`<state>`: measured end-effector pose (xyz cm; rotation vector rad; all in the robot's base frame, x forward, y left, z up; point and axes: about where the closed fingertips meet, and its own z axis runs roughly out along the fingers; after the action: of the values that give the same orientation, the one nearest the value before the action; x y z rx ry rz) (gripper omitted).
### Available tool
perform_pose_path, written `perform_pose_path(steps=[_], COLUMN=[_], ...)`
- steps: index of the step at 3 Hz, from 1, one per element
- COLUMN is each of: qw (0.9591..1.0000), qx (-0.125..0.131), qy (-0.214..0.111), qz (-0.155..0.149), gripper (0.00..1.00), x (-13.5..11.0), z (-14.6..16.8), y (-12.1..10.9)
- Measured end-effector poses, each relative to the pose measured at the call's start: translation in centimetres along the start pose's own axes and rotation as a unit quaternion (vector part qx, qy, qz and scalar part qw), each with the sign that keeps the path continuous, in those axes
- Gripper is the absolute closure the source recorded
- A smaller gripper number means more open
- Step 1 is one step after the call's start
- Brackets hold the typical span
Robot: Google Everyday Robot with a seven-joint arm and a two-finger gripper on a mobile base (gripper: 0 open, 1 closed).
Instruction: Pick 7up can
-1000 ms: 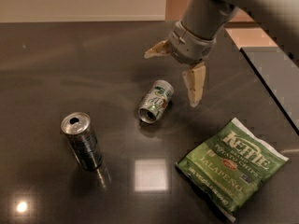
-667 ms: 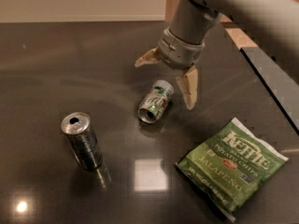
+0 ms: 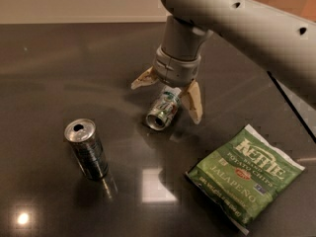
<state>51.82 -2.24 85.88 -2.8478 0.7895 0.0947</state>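
Observation:
The 7up can (image 3: 163,109) lies on its side on the dark table (image 3: 74,63), silver-white with green markings, its shiny metal end facing the lower left. My gripper (image 3: 167,97) hangs right over it, open, with one tan finger (image 3: 143,78) to the can's upper left and the other (image 3: 193,101) to its right. The fingers straddle the can and do not visibly touch it. The arm's grey wrist is just above the can's far end.
A taller dark grey-blue can (image 3: 87,148) with a silver top stands upright at the lower left. A green Kettle jalapeño chip bag (image 3: 245,176) lies flat at the lower right. The table's right edge (image 3: 291,107) runs diagonally past the arm.
The gripper has moved left and down, from beside the can to directly over it, its fingers now on either side of the can. The cans and bag have not moved.

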Motion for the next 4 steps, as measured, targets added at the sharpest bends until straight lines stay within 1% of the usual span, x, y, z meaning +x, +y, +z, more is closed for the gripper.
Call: perform_pose_path(steps=[1, 2, 3, 4], qw=[0.9993, 0.9982, 0.9975, 0.9979], qx=[-0.024, -0.036, -0.042, -0.041], qy=[0.011, 0.019, 0.026, 0.030], qz=[-0.028, -0.044, -0.049, -0.040], gripper=[0.00, 0.16, 0.41, 0.64], x=[-0.3, -0.1, 0.3, 0.7], z=[1.1, 1.6, 1.7, 1.3], y=[0.1, 0.1, 0.1, 0.1])
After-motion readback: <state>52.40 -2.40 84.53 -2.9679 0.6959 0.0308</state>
